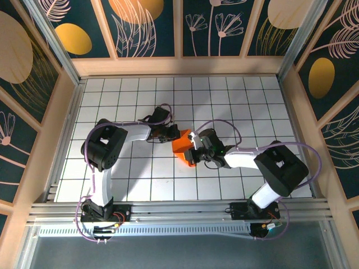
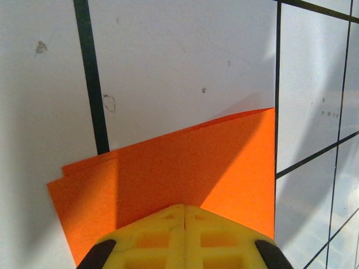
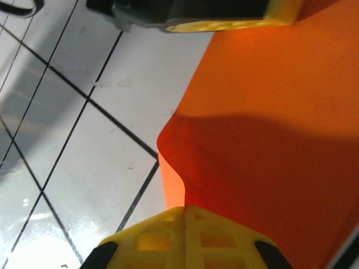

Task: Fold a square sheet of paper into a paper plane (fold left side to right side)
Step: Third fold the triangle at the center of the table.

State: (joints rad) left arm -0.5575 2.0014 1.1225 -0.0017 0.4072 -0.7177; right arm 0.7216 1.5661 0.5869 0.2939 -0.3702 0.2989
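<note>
1. There is one sheet of paper, two claws and one tiled table.
2. The sheet is plain bright orange and folded over on itself. In the left wrist view two layers show, their edges slightly out of line at the left corner. That part lies flat on the white tiles, across a black grid line.
3. In the right wrist view the sheet lifts off the table in a curved, shadowed bulge on the side nearest that claw.
4. From above, the sheet lies near the middle of the table, between the two claws and touching both.
5. The left claw is fully closed, its yellow tips meeting over the sheet's near edge. Whether any paper is pinched between them cannot be told.
6. The right claw is also fully closed, and the raised edge of the sheet runs up into its tips, so it appears to grip the paper there.
7. The left claw sits on the opposite edge of the sheet.
</note>
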